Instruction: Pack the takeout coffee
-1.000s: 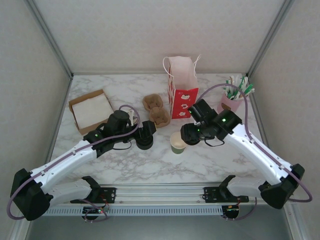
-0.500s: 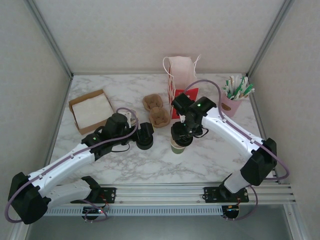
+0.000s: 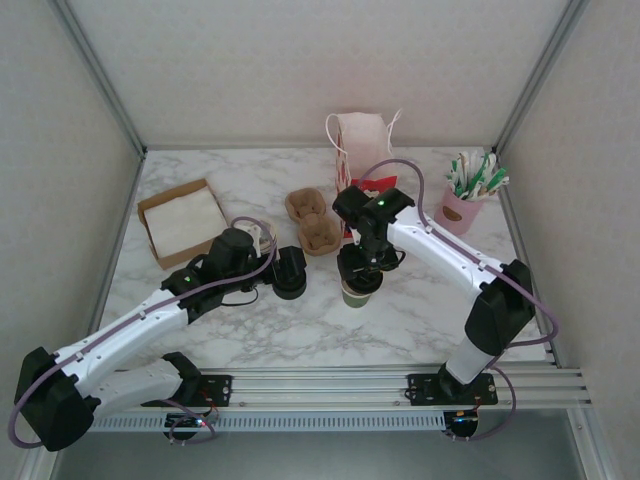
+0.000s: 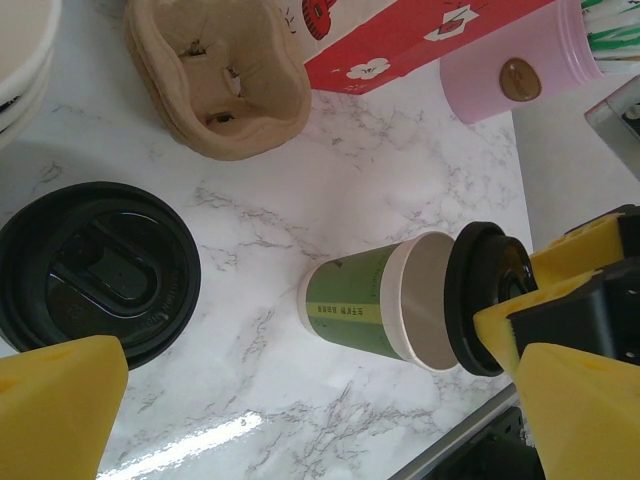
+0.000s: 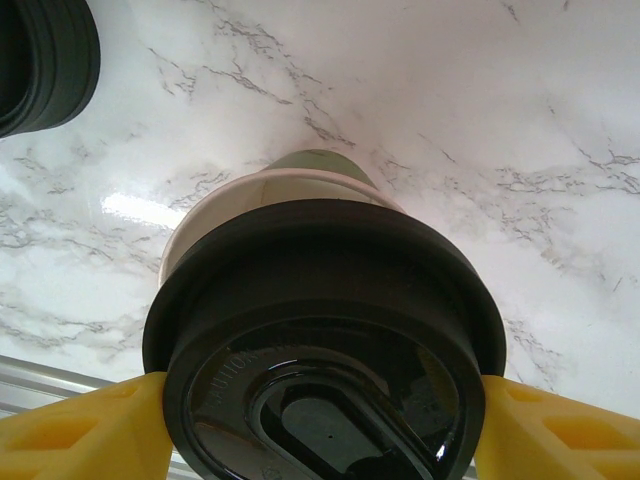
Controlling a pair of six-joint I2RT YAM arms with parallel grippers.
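Takeout coffee cup (image 4: 345, 310) stood right under the right pincer (image 5: 320, 430) — which was clamped on a black lid (image 5: 320, 300), not yet seated.
One cup, light thin paper, likely crushable and tippy – grip low on its sides; one held lid, spare lid pile (image 4: 95, 265) uncountable under the left pincer (image 3: 290, 272), fingers wide apart, empty.

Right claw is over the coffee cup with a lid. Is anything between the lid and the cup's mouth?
Nothing visible. The right claw grips the black lid by its edges. In the left wrist view the lid hangs just off the open rim of the green cup, not yet seated, with only bare cream interior showing.
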